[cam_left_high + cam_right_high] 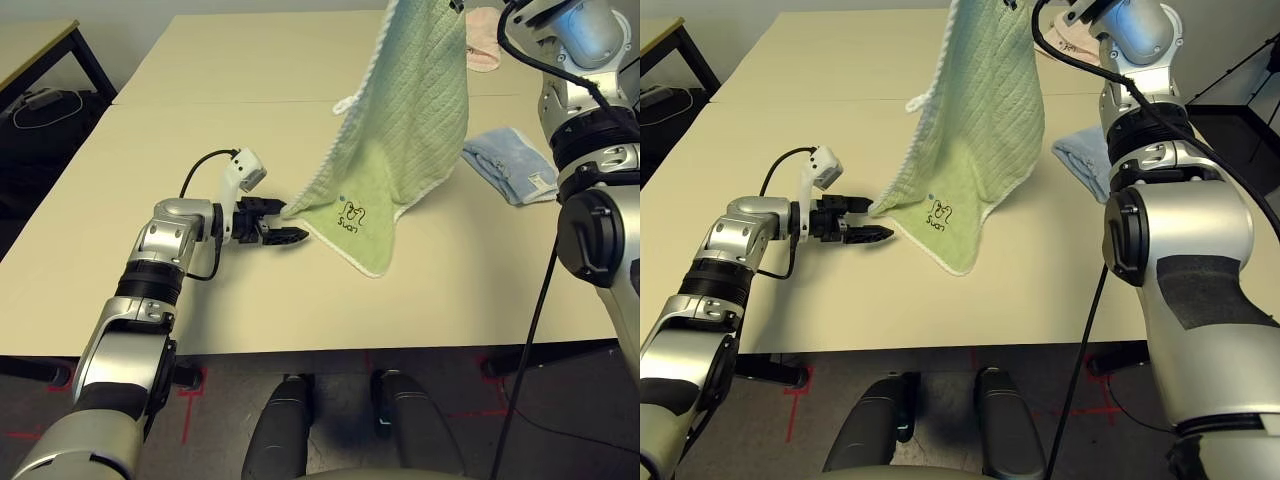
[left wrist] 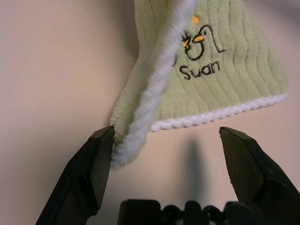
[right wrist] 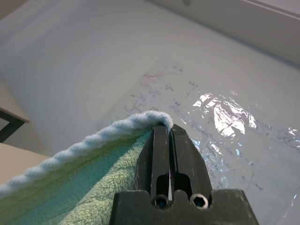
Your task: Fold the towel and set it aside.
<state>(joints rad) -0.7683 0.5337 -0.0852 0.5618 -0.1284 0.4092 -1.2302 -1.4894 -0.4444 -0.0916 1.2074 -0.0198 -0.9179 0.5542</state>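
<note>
The towel [image 1: 400, 130] runs past the picture's top edge in the head views, hiding its held corner there. It is light green terry with white edging and a dark "Swan" mark, hanging with its lower end on the surface [image 1: 200, 100]. The right claw [image 3: 168, 129] pinches its top corner. The left claw [image 2: 168, 154] is spread around a lower corner.

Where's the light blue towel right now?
In the head views the light blue towel lies bunched on the table on the robot's right side, just beyond the hanging green towel and in front of a pink towel.
</note>
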